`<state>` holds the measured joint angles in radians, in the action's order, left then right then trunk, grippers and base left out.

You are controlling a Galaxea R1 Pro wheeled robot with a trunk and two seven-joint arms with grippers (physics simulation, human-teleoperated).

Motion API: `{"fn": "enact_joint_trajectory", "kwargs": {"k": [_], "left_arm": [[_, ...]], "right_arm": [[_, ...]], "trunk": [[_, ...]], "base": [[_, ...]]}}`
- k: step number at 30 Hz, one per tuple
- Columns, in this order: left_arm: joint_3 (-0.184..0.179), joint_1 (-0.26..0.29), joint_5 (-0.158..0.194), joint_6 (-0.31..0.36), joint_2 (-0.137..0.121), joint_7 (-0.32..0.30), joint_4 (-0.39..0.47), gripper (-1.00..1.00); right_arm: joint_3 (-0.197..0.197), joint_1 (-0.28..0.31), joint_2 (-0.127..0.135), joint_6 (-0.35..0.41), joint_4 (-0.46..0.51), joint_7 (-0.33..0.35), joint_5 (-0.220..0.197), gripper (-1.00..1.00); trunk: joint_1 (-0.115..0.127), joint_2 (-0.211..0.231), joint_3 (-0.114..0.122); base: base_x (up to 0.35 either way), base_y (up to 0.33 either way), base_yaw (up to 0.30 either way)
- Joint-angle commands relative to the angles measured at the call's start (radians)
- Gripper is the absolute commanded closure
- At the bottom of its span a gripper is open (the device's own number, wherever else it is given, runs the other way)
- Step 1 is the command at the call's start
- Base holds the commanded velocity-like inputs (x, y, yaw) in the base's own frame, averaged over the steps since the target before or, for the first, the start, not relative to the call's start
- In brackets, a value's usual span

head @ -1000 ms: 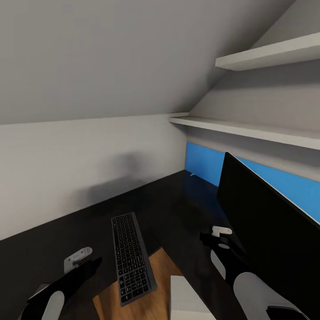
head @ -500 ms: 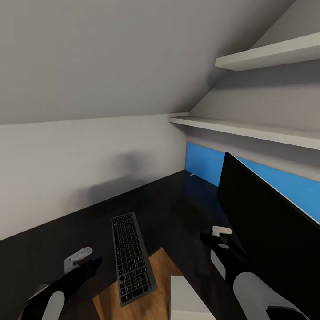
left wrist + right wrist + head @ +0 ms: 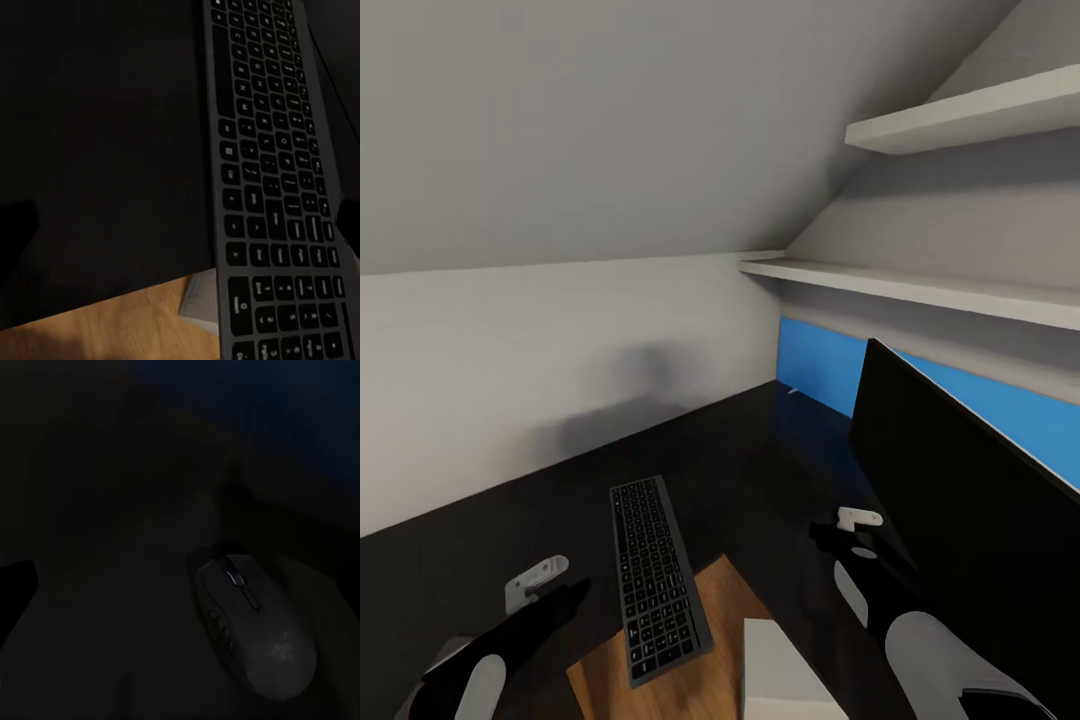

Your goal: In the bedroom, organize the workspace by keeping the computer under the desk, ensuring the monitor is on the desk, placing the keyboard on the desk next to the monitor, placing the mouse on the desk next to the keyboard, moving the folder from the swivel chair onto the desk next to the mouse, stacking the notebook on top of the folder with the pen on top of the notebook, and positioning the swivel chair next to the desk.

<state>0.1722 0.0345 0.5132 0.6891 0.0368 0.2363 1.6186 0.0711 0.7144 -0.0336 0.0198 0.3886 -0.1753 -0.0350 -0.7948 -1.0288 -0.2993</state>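
Left end effector [image 3: 532, 585] low over the glossy black desk [image 3: 480, 540], near its front edge; jaw opening not readable from any view, nothing seen in its grip. Just to its right, the keyboard [image 3: 656, 578] lying flat and lengthwise on the desk, near end jutting past the desk edge over the light wood floor [image 3: 725, 625]. Seen in the left wrist view as dark keys in a thin grey frame [image 3: 274, 180], close beside the end effector, the overhanging end above floor [image 3: 97, 330] and a pale grey corner of the computer [image 3: 199, 296].

Right end effector [image 3: 857, 532] hovering over the desk just left of the monitor [image 3: 970, 520], which stands upright on the desk with its black screen toward the left. How far open: cannot tell. Nothing visibly held. In the right wrist view, the mouse [image 3: 255, 626] resting on the dark desk surface [image 3: 97, 585] just ahead of the end effector, very dimly lit, not touched.

Light grey top of the computer [image 3: 780, 670] below and between the two end effectors, by the floor patch. Blue panel [image 3: 818, 368] behind the monitor, against the wall, beyond the right end effector. Two white shelves [image 3: 920, 290] above it
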Motion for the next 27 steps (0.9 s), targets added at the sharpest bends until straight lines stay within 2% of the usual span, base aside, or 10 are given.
{"fn": "enact_joint_trajectory", "kwargs": {"k": [1,14,20,21,22,27], "left_arm": [[0.001,0.001,0.011,0.004,0.001,0.008,0.001,-1.0],[0.001,0.001,0.011,0.004,-0.001,0.008,0.001,-1.0],[0.003,0.001,0.011,0.004,-0.002,0.009,0.001,-1.0],[0.021,0.001,0.011,0.004,-0.003,0.009,0.001,-1.0],[0.022,0.001,0.011,0.004,-0.003,0.009,0.001,-1.0],[0.027,0.001,0.011,0.004,-0.003,0.01,0.001,-1.0]], "right_arm": [[0.004,0.0,-0.001,0.002,0.002,-0.001,-0.004,-1.0],[0.005,0.0,0.004,0.003,0.001,0.002,-0.006,-1.0],[0.007,0.0,0.017,0.006,0.0,0.004,-0.007,-1.0],[0.007,0.0,0.023,0.006,0.0,0.005,-0.008,-1.0],[0.008,0.0,0.024,0.006,0.0,0.005,-0.008,-1.0],[0.029,0.0,0.033,0.007,-0.001,0.006,-0.008,-1.0]], "trunk": [[-0.004,-0.008,-0.005],[-0.054,-0.099,-0.045],[-0.054,-0.099,-0.045],[-0.054,-0.099,-0.045],[-0.054,-0.099,-0.045],[-0.069,-0.127,-0.058]], "base": [[0.0,0.0,0.0],[0.0,0.0,0.0],[0.0,0.0,0.0],[0.0,0.0,0.0],[0.0,0.0,0.0],[0.0,0.0,0.0]]}}
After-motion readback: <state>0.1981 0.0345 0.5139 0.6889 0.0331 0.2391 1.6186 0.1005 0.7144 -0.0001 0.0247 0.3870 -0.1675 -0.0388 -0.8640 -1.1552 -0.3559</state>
